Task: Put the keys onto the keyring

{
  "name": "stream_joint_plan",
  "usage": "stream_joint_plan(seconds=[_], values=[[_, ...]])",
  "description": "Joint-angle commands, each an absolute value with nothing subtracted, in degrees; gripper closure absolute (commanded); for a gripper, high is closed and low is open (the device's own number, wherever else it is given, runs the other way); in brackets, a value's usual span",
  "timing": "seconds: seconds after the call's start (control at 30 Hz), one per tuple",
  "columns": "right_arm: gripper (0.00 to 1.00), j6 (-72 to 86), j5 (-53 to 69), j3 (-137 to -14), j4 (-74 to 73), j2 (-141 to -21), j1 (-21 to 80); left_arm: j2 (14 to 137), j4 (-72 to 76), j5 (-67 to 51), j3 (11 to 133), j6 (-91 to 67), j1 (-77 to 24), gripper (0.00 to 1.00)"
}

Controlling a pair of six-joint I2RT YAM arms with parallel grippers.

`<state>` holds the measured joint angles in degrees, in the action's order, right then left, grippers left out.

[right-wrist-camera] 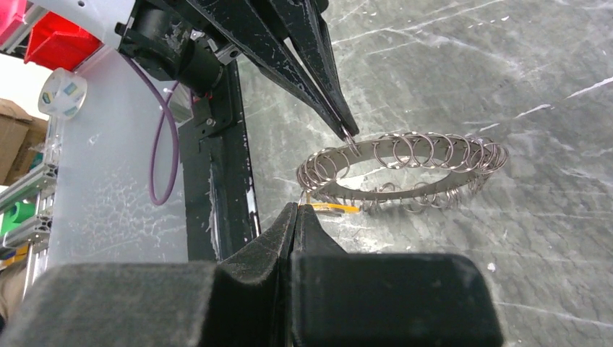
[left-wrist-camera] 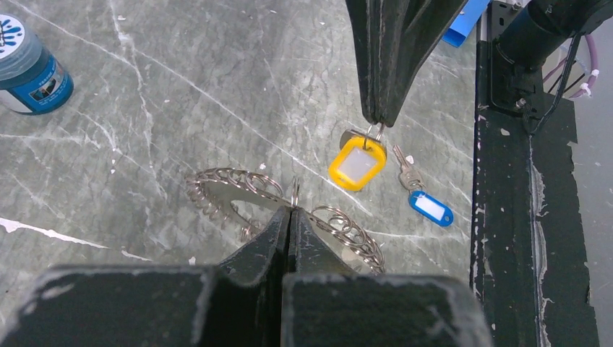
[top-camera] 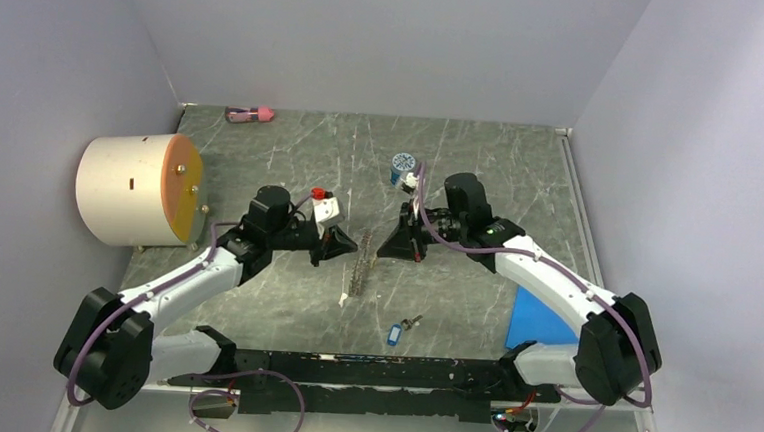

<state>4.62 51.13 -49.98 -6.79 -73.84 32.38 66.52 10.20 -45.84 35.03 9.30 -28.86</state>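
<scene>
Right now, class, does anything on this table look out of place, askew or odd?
Only the blue-tagged key stands out: it lies loose on the table by the front rail, apart from the keyring pinched by the left gripper and the yellow-tagged key in the right gripper.

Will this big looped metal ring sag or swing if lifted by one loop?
Likely stiff: the large flat metal band strung with wire loops holds a round shape with the left gripper pinching one loop. Thin, probably light, but apt to pivot there.
</scene>
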Motion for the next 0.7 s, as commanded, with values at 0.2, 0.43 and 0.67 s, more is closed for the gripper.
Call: stream_joint_plan(seconds=[0.2,0.43,0.67], values=[[1.0,2.6,49.8,-54.5,-4.9,-76.5,34.5,66.6,12.9,-48.0,35.2,9.7,-30.1,0.97],[1.0,2.3,47.9,-55.6,-5.0,-78.0,35.5,66.7,12.1,-47.7,35.3,10.5,-30.5,0.98],[1.0,1.5,47.3,-56.9,-5.3,-79.5,35.9,66.9,11.4,-47.2,35.8,11.1,-30.7,0.97]])
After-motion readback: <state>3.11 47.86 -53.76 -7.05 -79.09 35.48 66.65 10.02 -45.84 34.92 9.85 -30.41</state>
